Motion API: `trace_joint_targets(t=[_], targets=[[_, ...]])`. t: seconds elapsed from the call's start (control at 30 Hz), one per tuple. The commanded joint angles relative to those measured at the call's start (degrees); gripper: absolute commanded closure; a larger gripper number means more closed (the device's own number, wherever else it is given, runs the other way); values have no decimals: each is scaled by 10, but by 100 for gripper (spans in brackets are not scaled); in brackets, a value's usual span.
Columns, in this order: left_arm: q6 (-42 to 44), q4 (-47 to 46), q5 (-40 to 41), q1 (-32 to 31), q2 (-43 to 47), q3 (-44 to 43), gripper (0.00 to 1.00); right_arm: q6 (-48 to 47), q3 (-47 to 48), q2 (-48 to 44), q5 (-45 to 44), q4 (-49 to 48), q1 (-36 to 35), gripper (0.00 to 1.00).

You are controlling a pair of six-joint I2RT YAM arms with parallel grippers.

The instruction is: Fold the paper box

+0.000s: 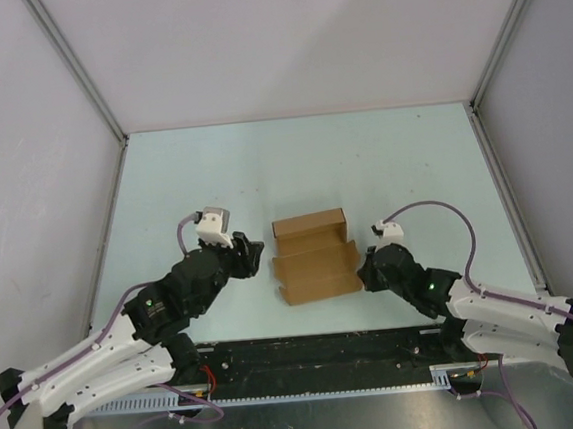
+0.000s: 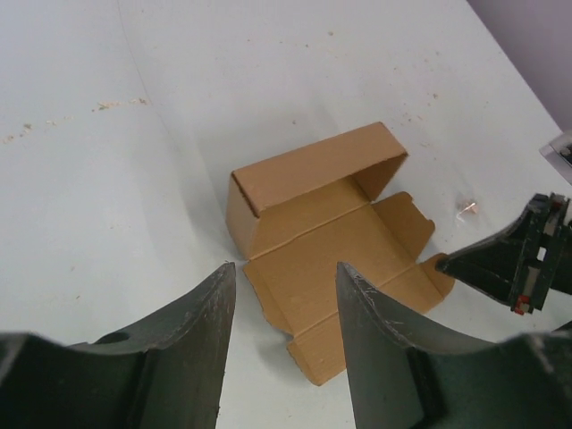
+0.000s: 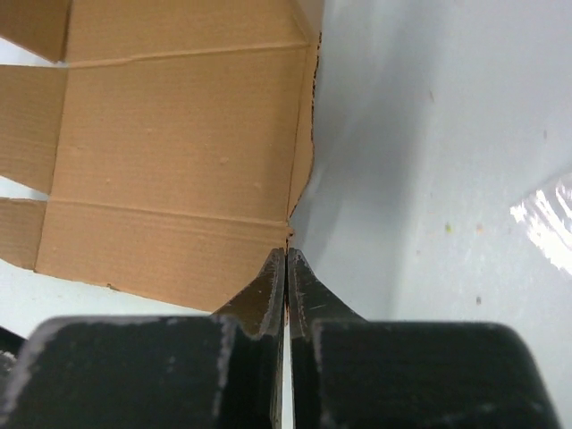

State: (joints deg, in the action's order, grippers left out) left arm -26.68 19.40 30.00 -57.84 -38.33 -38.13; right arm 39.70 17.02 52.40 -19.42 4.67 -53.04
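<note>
- Left fingers (image 2: 192, 340) stand apart with nothing clamped between them, hovering over the table (image 2: 268, 71) just off the paper box's (image 2: 313, 250) edge.
- Right fingers (image 3: 268, 295) are pressed together, tips right at the lower corner of the box's (image 3: 179, 152) raised side flap. I cannot tell whether any cardboard is pinched between them.
- From above, the paper box (image 1: 316, 262) lies flat-bottomed between the left fingers (image 1: 253, 253) and the right fingers (image 1: 364, 268). It is touching or nearly touching the right pair and sits just beside the left.
- Beyond the left fingers, the box's far end is folded up into a wall with a flap bent over it. The nearer panels and tabs lie open.
- I see a pale blue-green table (image 1: 262, 166), speckled with small crumbs, enclosed by plain grey wall panels (image 1: 301, 33) on metal posts.
- I see a black base rail (image 1: 319, 357) running along the table's near edge.
- I see a clear plastic scrap (image 2: 466, 208) on the table near the right fingers, also showing beside them at the edge of the right wrist view (image 3: 545, 219).
- I cannot read any lettering on the arms at this size.
- My right wrist view cuts the box off at the top and left. The right fingers cover its near corner.
</note>
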Motion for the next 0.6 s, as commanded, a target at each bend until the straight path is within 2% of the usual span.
trace_joint_targets(t=[0.0, 0.2, 0.33, 0.5, 0.53, 0.57], targets=[[22, -7, -18, 5, 25, 0, 46, -162, 69, 16, 165, -23, 63, 100], [32, 7, -45, 5, 27, -13, 46, -295, 154, 68, 304, 13, 100, 100], [33, 15, -52, 5, 31, -19, 46, -419, 188, 89, 393, 18, 108, 100], [40, 26, -54, 5, 44, -29, 46, -487, 266, 146, 412, 67, 137, 100], [43, 28, -53, 5, 45, -30, 46, -495, 275, 158, 416, 82, 148, 99], [44, 32, -53, 5, 48, -30, 46, -507, 282, 168, 423, 86, 170, 82]])
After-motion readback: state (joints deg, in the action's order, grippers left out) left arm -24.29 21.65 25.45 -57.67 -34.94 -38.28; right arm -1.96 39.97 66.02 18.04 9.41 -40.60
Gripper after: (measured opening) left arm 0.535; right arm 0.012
